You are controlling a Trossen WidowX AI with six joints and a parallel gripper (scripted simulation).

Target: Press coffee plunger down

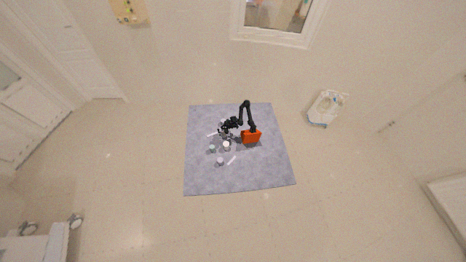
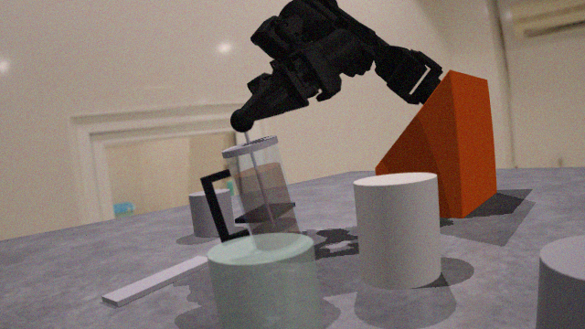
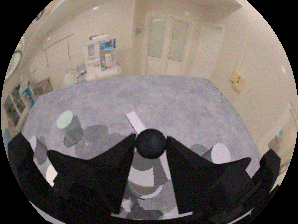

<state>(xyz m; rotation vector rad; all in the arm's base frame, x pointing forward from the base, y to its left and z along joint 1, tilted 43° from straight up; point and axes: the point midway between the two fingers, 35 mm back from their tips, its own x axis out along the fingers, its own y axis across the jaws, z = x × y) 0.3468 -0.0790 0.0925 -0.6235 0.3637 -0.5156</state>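
My gripper [image 2: 249, 114] clenched on the plunger knob [image 2: 242, 120].
The coffee press [image 2: 260, 192] leans, just behind the pale green cylinder [image 2: 262, 279]; its knob sits close above the lid [image 2: 250, 146].

Matte black arm [image 2: 320, 50], blocky faceted links, slim tubular segments seen from top view. Pale bracket outline on link near base. Bright orange wedge-shaped base [image 2: 450, 146]. Black tapered jaws, dark throughout.

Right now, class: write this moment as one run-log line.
gripper: shut on knob | plunger: partway down | press: leaning | release: not yet done
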